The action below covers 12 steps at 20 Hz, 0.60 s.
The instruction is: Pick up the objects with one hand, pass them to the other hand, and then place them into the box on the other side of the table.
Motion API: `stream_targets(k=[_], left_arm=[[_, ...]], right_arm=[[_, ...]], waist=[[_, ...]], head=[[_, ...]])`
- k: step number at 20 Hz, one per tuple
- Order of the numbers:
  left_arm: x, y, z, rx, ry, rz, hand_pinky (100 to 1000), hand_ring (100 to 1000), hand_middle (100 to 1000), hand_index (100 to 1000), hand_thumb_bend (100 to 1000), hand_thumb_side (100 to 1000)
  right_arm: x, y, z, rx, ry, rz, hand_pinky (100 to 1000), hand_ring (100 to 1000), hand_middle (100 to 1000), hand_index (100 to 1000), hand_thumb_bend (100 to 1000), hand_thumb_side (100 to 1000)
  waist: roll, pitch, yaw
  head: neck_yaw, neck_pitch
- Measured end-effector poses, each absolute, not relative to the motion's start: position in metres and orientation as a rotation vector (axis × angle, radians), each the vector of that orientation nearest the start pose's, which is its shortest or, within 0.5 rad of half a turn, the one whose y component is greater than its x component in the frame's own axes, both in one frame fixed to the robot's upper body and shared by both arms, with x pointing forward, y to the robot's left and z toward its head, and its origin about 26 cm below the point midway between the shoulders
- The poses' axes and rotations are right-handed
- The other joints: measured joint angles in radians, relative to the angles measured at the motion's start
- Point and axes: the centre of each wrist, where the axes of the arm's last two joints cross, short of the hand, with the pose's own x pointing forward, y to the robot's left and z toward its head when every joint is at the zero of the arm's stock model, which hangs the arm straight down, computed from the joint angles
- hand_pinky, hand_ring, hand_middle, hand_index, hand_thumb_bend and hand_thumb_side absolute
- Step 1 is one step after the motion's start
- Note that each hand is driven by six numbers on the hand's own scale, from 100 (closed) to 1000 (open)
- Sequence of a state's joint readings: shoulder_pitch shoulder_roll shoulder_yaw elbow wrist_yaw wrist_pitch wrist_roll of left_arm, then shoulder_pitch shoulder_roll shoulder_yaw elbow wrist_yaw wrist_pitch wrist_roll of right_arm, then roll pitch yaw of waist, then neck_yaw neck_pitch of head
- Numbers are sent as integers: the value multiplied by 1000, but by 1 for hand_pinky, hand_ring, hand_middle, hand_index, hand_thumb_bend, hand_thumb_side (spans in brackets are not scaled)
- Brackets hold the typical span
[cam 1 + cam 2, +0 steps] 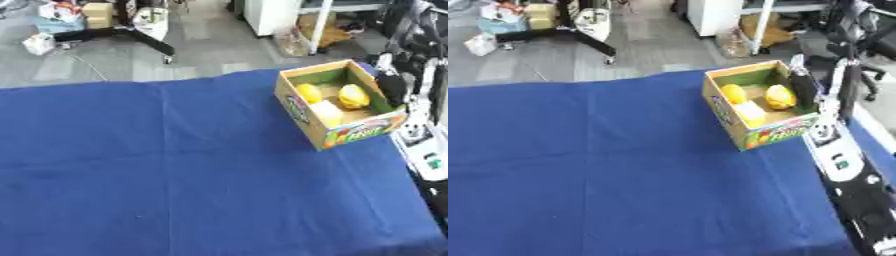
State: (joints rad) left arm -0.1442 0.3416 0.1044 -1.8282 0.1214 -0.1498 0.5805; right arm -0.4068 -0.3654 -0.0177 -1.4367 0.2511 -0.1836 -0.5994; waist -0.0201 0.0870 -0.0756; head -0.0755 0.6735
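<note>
A cardboard box with a colourful printed front stands on the blue table at the far right. Inside it lie a round orange-yellow thing, a yellow thing and a pale block. My right arm comes up along the table's right edge. Its black right hand hangs at the box's right wall, just beside the yellow thing, and holds nothing that I can see. My left hand shows in no view.
The box sits close to the table's far and right edges. Beyond the table is grey floor with a black-legged stand, small cartons and a white cabinet. Blue cloth stretches left and toward me.
</note>
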Motion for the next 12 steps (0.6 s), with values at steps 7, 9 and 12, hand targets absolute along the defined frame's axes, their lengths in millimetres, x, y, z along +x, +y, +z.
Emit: stream_targets(k=[7, 9, 12], left_arm=[[303, 310, 104, 531, -2103, 542, 512, 563, 555, 651, 800, 784], [303, 307, 98, 519, -2096, 552, 512, 563, 554, 664, 799, 786], [303, 302, 91, 495, -2086, 554, 512, 563, 554, 668, 805, 794]], right_arm=[[333, -287, 82, -621, -2139, -172, 823, 841, 805, 939, 100, 474], [321, -285, 78, -600, -2134, -189, 823, 843, 807, 938, 100, 476], [313, -282, 81, -572, -2139, -189, 824, 845, 811, 944, 100, 479]], waist=[[0, -1, 8], [0, -1, 11], [0, -1, 12]], head=[[23, 1], [30, 2], [46, 9]])
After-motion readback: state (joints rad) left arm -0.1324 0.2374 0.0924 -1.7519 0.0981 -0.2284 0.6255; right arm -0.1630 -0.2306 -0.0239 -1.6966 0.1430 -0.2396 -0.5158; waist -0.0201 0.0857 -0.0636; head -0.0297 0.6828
